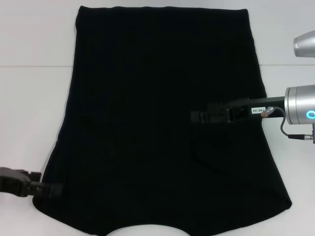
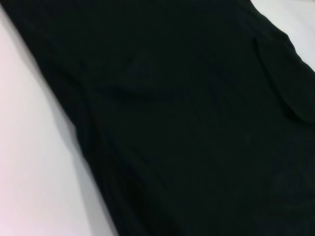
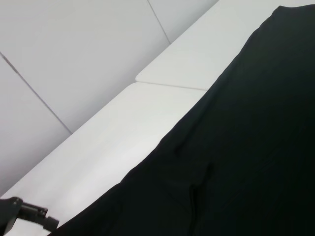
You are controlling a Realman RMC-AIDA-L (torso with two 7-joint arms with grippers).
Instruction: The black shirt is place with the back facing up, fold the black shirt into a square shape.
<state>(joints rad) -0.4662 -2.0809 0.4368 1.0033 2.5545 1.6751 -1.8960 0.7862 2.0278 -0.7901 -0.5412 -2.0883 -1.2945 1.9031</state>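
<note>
The black shirt (image 1: 162, 98) lies flat on the white table (image 1: 29, 108) as a long plain panel that is wider at the near end. No sleeves stick out and no lettering shows. My left gripper (image 1: 53, 189) is low at the shirt's near left corner, at the fabric's edge. My right gripper (image 1: 198, 117) reaches in from the right, over the right-middle of the shirt. A curved ridge (image 1: 211, 147) shows in the fabric just below it. The shirt fills most of the left wrist view (image 2: 197, 123). The right wrist view shows the shirt (image 3: 256, 147) and the left gripper (image 3: 29, 215) far off.
The table has a seam (image 1: 34, 66) across its far part. Bare white surface lies to the left and right (image 1: 290, 187) of the shirt. A grey panelled wall (image 3: 74, 49) stands beyond the table's left edge.
</note>
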